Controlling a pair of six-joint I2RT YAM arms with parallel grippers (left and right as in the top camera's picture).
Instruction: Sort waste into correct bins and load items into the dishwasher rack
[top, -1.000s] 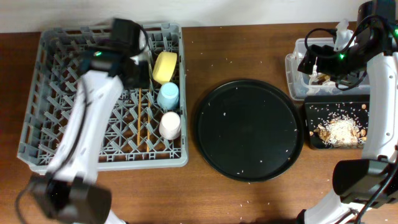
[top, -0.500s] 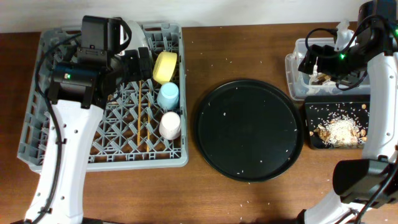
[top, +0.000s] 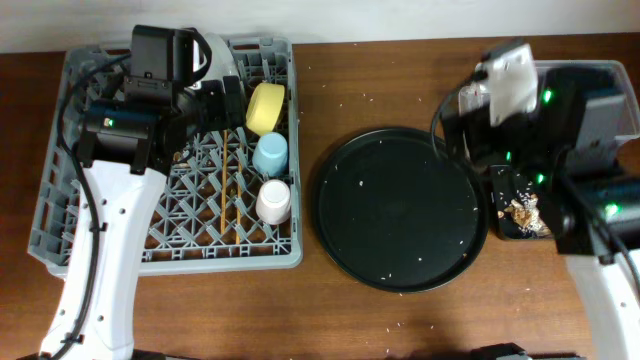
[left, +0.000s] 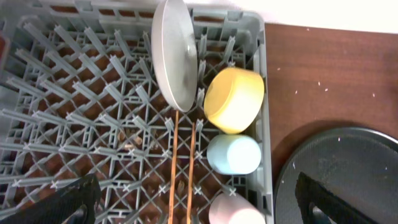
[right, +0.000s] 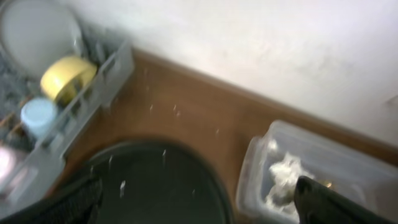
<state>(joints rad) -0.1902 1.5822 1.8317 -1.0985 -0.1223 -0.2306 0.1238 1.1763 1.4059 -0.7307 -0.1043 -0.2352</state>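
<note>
The grey dishwasher rack (top: 60, 200) stands at the left. In it a pale grey plate (left: 174, 53) stands upright, with a yellow bowl (left: 235, 99), a light-blue cup (left: 233, 154) and a pink cup (left: 233, 210) in a row along its right side. Two chopsticks (left: 173, 168) lie on the lattice. My left gripper (left: 199, 208) hovers open and empty above them. My right gripper (right: 205, 205) is open and empty, raised high. Below it is the clear tub (right: 311, 168) with white napkins (right: 283, 177). The black rectangular tray (top: 520, 215) with food scraps is mostly hidden under the right arm.
The large round black tray (top: 400, 208) lies in the middle, with a few white grains on it. More grains are scattered on the brown table (top: 400, 320). The right arm covers most of the table's right side in the overhead view.
The right arm has lifted away from the clear tub and swung toward the camera, now covering the tub and most of the black tray. The left arm shifted early, then held still.
</note>
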